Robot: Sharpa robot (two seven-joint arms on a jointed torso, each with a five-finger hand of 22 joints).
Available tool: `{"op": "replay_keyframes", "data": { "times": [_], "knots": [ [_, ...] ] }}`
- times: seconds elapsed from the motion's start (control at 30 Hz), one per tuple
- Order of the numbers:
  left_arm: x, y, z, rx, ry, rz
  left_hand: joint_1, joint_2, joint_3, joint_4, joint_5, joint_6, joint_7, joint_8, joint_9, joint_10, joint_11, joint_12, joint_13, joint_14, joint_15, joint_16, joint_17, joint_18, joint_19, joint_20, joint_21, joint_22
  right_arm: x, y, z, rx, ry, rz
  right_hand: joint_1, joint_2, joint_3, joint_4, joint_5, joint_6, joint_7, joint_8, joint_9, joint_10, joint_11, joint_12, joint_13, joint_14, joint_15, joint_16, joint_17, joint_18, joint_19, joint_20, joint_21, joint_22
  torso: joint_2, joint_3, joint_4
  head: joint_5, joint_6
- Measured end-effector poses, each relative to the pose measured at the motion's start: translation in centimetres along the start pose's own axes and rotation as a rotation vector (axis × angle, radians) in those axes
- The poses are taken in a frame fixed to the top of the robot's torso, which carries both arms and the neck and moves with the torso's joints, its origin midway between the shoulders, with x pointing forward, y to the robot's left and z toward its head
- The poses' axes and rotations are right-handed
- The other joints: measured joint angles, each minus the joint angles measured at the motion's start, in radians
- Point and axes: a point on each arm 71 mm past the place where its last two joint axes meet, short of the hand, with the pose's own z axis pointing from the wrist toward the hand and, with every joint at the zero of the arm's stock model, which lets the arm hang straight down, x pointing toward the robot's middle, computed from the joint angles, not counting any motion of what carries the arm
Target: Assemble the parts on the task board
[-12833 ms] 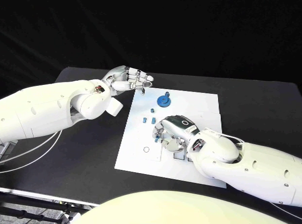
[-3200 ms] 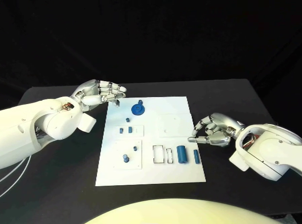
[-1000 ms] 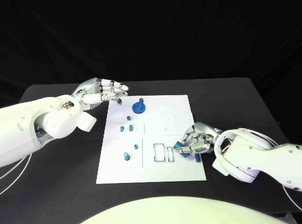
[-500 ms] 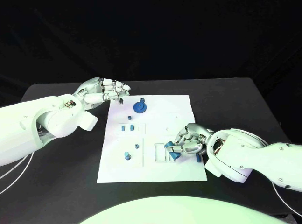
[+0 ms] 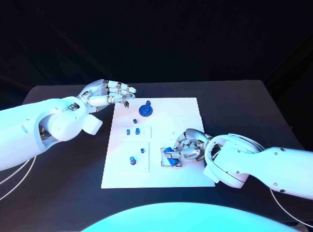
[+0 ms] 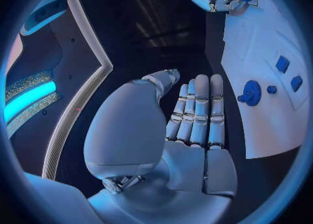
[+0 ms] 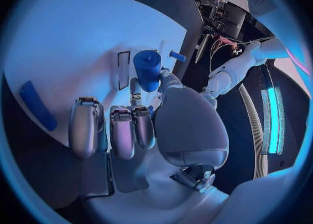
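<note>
The white task board (image 5: 159, 174) lies in the middle of the black table. My right hand (image 5: 189, 146) is over the board's near right part and pinches a blue cylinder (image 5: 170, 153), tilted, just above the rectangular slots (image 5: 167, 163). In the right wrist view the cylinder (image 7: 147, 69) sits between thumb and finger beside a slot (image 7: 123, 70); a second blue bar (image 7: 36, 107) lies flat on the board. My left hand (image 5: 107, 94) hovers off the board's far left corner, fingers extended and holding nothing (image 6: 195, 122).
A blue gear (image 5: 146, 110) stands near the board's far edge. Small blue parts sit on the board's left side: one (image 5: 135, 121), a pair (image 5: 132, 131) and a peg (image 5: 132, 160). Bare black table surrounds the board.
My right hand has carried the blue cylinder leftward from the board's right side to over the rectangular slots. The left hand has stayed in place.
</note>
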Motion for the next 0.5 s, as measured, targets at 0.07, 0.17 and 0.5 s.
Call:
{"op": "replay_keyframes", "data": {
  "times": [0.07,0.17,0.5],
  "knots": [
    [0.00,0.00,0.00,0.000,0.001,0.000,0.000,0.000,0.000,0.000,0.000,0.000,0.000,0.000,0.000,0.000,0.000,0.000,0.000,0.000,0.000,0.000,0.000,0.000,0.000,0.000,0.000,0.000,0.06,0.10,0.10,-0.002,-0.001,-0.002,0.000,0.000,0.000,0.000,-0.004,0.000,0.000,0.000,0.001,0.000,0.000,0.000,0.000,0.000,0.000,0.000,0.000,0.000,0.000,0.000,-0.001,0.000,0.000,0.0000,-0.0001,0.001,0.000],
    [0.01,0.00,0.00,0.000,0.002,-0.001,0.000,0.000,0.000,0.000,0.000,0.000,0.000,0.000,0.000,0.000,0.000,0.000,0.000,0.000,0.000,0.000,0.000,0.000,0.000,0.000,0.000,0.000,0.05,0.14,0.26,-0.001,-0.008,-0.008,-0.020,-0.006,0.006,-0.001,-0.029,0.006,-0.003,0.004,0.017,0.000,0.000,0.000,0.000,0.000,0.000,0.000,0.000,0.000,0.000,0.000,-0.003,0.000,0.000,-0.0005,0.0002,0.001,0.001],
    [0.00,0.00,-0.04,0.000,0.003,-0.001,0.000,0.000,0.000,0.000,0.000,0.000,0.000,0.000,0.000,0.000,0.000,0.000,-0.001,-0.007,0.000,0.000,0.000,0.000,0.000,0.000,0.000,-0.002,-0.04,0.11,0.68,-0.002,-0.019,-0.041,-0.105,-0.039,-0.012,0.003,-0.202,0.047,-0.048,0.027,0.028,0.000,0.000,-0.016,0.001,0.000,0.000,0.000,0.000,0.000,0.000,0.000,-0.028,0.000,0.000,-0.0012,0.0004,0.001,0.002]
  ]
}}
